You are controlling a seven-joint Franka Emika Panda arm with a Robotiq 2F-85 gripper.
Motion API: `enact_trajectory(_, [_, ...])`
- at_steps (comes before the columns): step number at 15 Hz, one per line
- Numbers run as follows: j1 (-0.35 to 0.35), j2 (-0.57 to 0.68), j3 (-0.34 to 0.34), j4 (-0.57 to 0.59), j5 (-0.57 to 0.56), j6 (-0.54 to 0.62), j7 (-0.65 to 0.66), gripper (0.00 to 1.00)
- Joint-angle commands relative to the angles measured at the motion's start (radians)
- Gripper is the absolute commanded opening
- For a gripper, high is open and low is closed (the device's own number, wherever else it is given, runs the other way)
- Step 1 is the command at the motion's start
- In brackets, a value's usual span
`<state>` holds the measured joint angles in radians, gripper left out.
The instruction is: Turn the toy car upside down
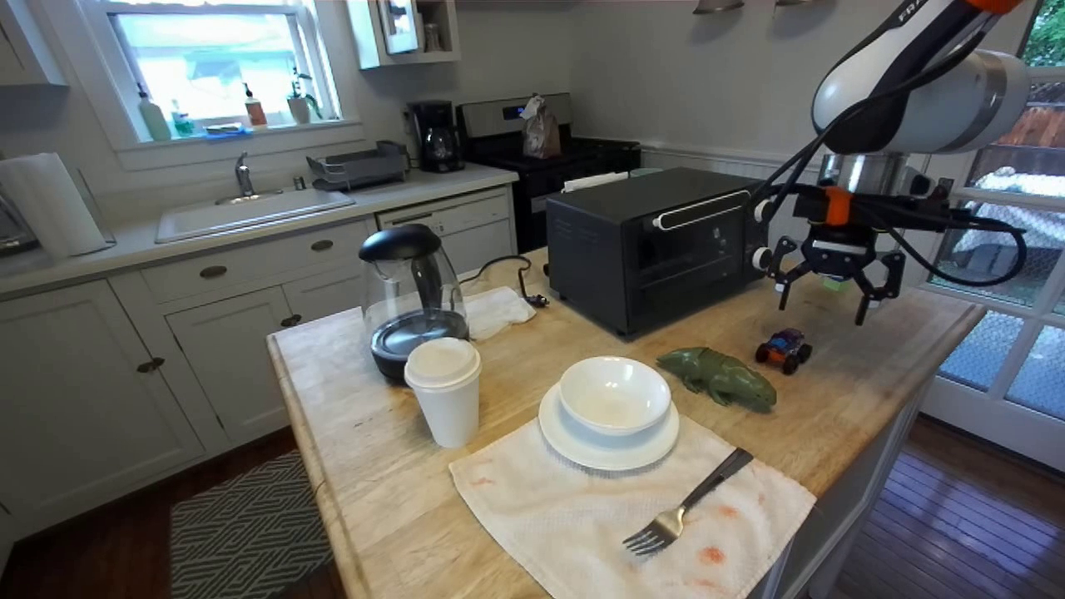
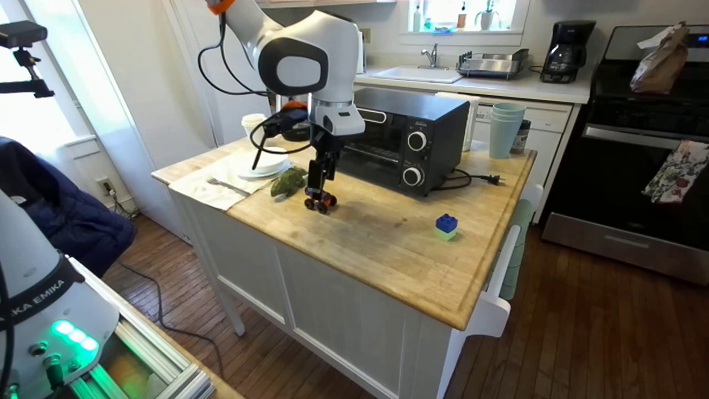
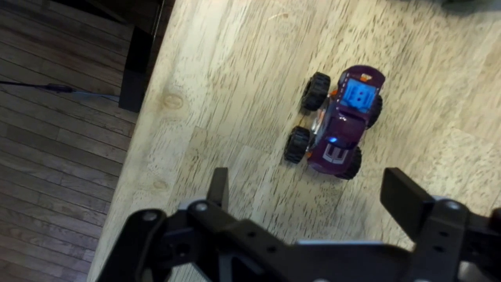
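The toy car point(image 1: 784, 350) is a small dark purple truck with big black wheels, a blue bed and orange-red parts. It stands upright on its wheels on the wooden tabletop, and it also shows in an exterior view point(image 2: 330, 200) and in the wrist view point(image 3: 339, 131). My gripper point(image 1: 822, 315) is open and empty, pointing down above the table close to the car. In an exterior view the gripper point(image 2: 319, 180) overlaps the car and hides part of it. In the wrist view the car lies just beyond the gap between the fingers point(image 3: 304, 184), apart from both.
A green toy lizard point(image 1: 717, 378) lies beside the car. A black toaster oven point(image 1: 657, 241) stands behind. A bowl point(image 1: 616, 395) on a plate and a fork point(image 1: 691, 503) rest on a cloth. Stacked blocks point(image 2: 446, 226) stand farther along. The table edge point(image 3: 150, 105) is near the car.
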<state>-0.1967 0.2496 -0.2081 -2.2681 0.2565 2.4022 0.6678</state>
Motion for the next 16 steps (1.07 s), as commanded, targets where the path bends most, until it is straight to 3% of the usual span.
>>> enact_trajectory(1, [-0.010,0.058,0.003,0.050,0.078,0.010,-0.028,1.00])
enact_trajectory(4, [-0.012,0.086,0.007,0.068,0.119,0.007,-0.047,1.00])
enact_trajectory(5, [-0.013,0.093,0.008,0.074,0.129,0.004,-0.052,0.96])
enact_trajectory(6, [-0.014,0.101,0.008,0.080,0.136,0.001,-0.057,0.84])
enact_trajectory(10, [-0.017,0.114,0.009,0.090,0.162,-0.005,-0.077,0.52])
enact_trajectory(13, [-0.019,0.115,0.009,0.093,0.180,-0.005,-0.093,0.42])
enact_trajectory(16, [-0.020,0.113,0.008,0.097,0.186,-0.004,-0.100,0.45])
